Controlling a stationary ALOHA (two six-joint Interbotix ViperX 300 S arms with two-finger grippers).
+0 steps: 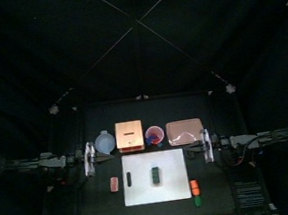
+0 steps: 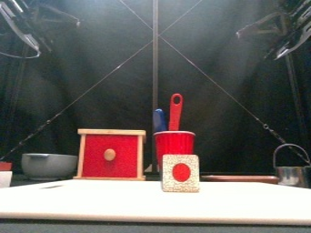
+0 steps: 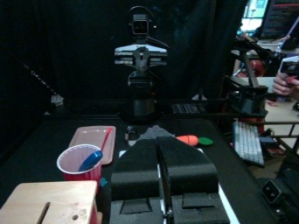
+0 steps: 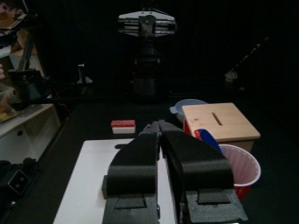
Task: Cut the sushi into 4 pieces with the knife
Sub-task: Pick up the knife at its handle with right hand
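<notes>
Top view: flat white cutting board [image 1: 174,179]; dark blocky sushi roll [image 1: 156,173] atop.

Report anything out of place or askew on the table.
Nothing stands out. The sushi roll lies straight on the white cutting board; the blue knife and red knife stand in the red cup.

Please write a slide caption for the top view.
Sushi roll on white cutting board; blue-grey bowl, wooden box, red cup, pink tray behind; left gripper, right gripper flanking.
</notes>
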